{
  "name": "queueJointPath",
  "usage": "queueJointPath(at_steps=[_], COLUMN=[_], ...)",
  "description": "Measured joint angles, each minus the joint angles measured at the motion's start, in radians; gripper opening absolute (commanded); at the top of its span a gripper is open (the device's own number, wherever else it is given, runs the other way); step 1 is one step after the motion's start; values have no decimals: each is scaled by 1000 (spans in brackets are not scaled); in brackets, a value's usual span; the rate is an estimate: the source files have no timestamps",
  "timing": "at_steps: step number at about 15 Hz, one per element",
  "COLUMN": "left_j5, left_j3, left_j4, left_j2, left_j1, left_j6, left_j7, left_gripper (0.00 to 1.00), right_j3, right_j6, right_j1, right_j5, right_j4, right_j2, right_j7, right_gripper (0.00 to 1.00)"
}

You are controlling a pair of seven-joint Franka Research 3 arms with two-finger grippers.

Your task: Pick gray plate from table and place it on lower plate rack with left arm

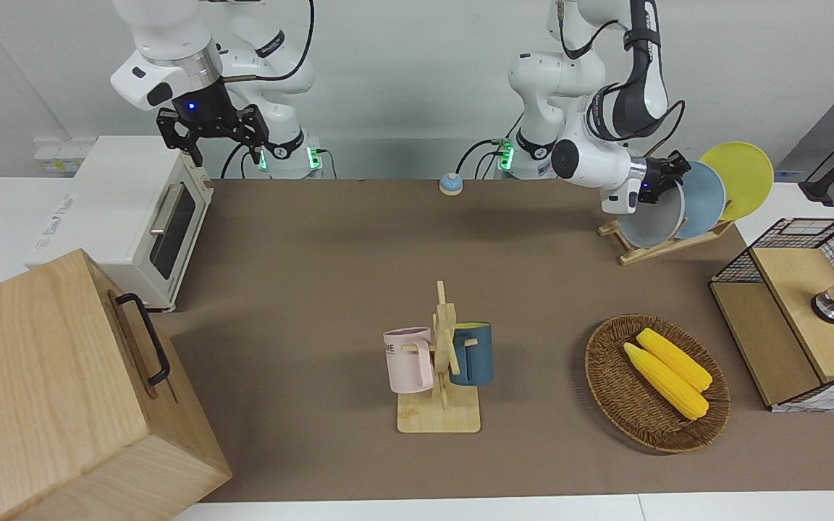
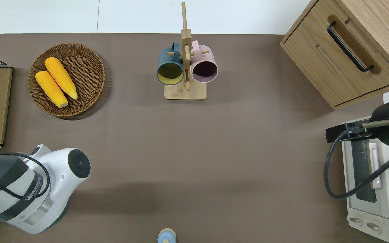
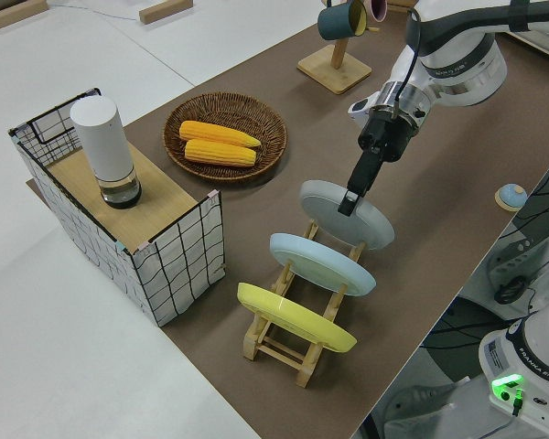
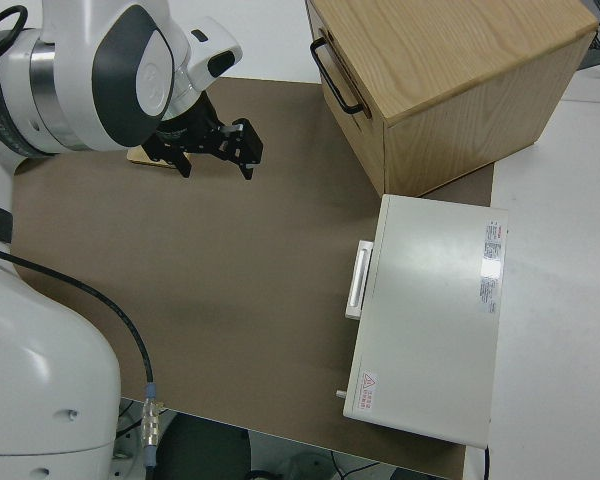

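Observation:
The gray plate leans in the end slot of the lower plate rack, the slot nearest the table's middle. My left gripper comes down on the plate's upper rim and is shut on it. A sky-blue plate and a yellow plate fill the slots toward the left arm's end of the table. In the overhead view the left arm hides plate and rack. My right gripper is parked, open and holding nothing.
A wicker basket with two corn cobs and a mug stand with two mugs lie farther from the robots. A wire crate stands beside the rack. A toaster oven and a wooden cabinet stand at the right arm's end.

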Motion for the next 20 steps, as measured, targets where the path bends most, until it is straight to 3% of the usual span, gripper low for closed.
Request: queueJointPath(at_steps=[8, 20], left_j5=[45, 53], left_j3=[16, 2], left_j4=[-2, -2], left_j2=[1, 1], left_j1=[19, 11], left_j6=[0, -23], left_j7=[-12, -41], left_gripper=[0, 0], right_j3=[0, 0], right_j6=[0, 0], right_j1=[0, 0], right_j5=[0, 0], right_j4=[0, 0], right_j2=[0, 0], right_j7=[0, 0], right_gripper=[987, 990])
